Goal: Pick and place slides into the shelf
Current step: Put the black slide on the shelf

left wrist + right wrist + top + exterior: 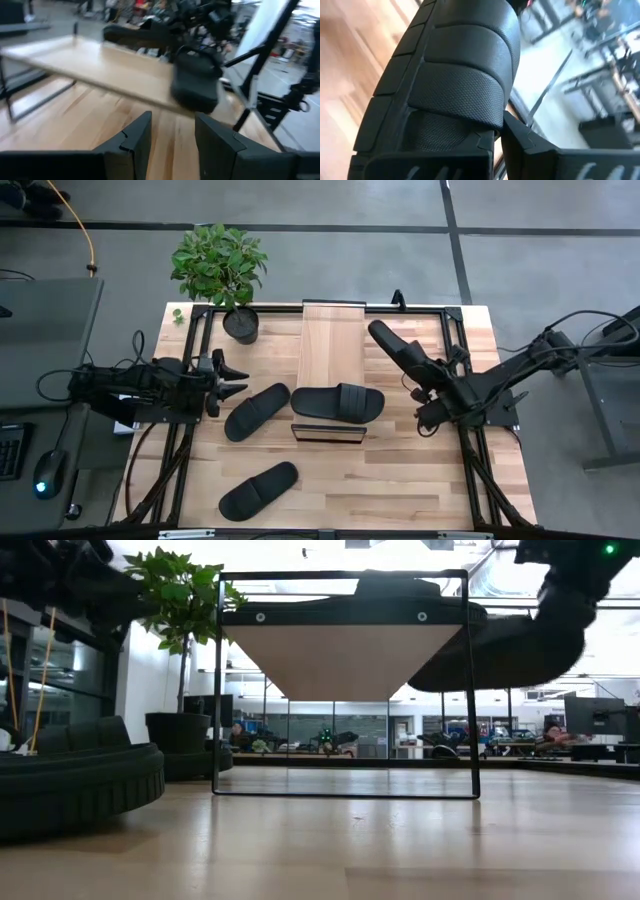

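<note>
The shelf (pixel 332 340), a light plank on a dark frame, stands mid-table. One black slide (pixel 338 401) lies across the plank's near end. Two more slides (pixel 257 410) (pixel 258 489) rest sole-down on the table, left of the shelf. A further slide (pixel 393 348) hangs in the air right of the shelf, with my right gripper (pixel 428 378) shut on it. In the low view this slide (pixel 500 645) is level with the shelf top. My left gripper (pixel 238 380) waits open at the table's left, with nothing between its fingers (pixel 135 145). My right gripper pinches the slide at the edge of its ribbed strap (pixel 487 125) between its two fingers (pixel 530 145). The fingers come from the table's right side, slanting down. The slide is lifted clear of the table and tilted, its free end pointing toward the far left.
A potted plant (pixel 225 270) stands at the table's far left corner beside the shelf. A dark metal frame (pixel 455 320) runs round the table's edges. Bare wood lies near the front right (pixel 420 480).
</note>
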